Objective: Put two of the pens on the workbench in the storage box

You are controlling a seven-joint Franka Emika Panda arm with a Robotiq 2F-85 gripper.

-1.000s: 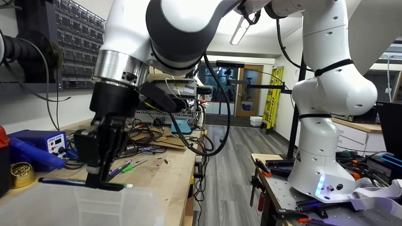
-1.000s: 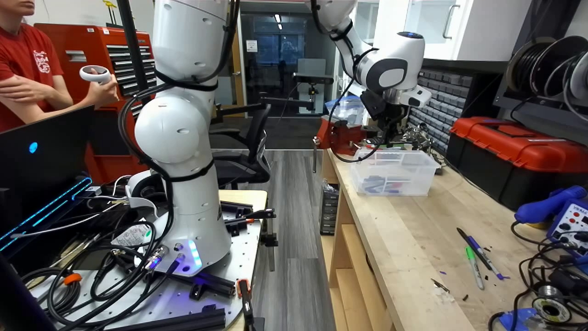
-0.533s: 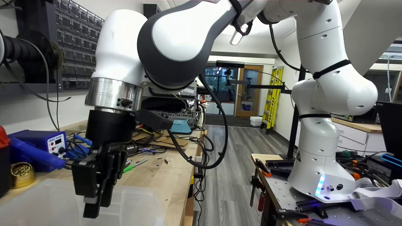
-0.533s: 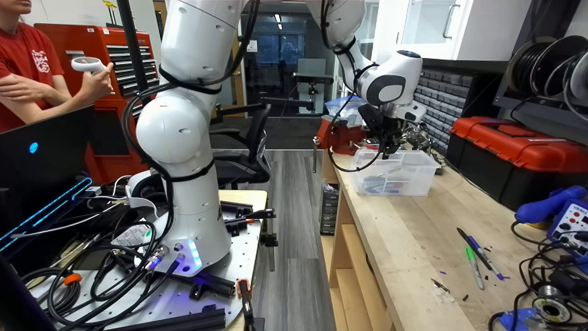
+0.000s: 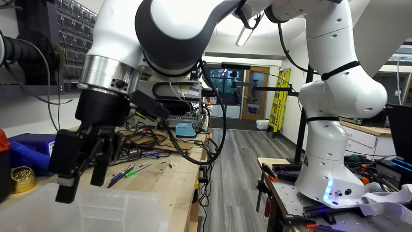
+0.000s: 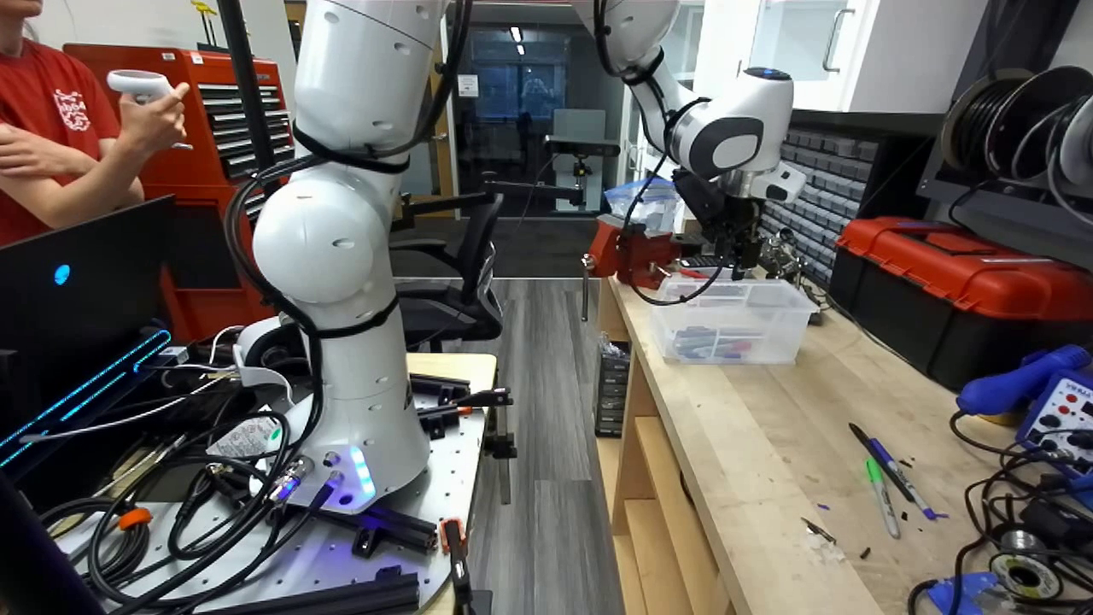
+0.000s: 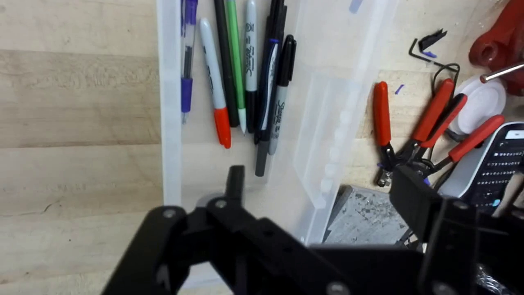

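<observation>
Pale wooden worktop (image 6: 768, 461) carries pens (image 6: 884, 498) at four o'clock in an exterior view; your claw (image 5: 81, 190) stands wide and empty near the storage box (image 6: 779, 329). Expect light, stiff, roll-prone pens: pinch one mid-length.

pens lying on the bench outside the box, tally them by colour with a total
Green pen: 1
Black pen: 1
Purple pen: 1
Total: 3
</observation>
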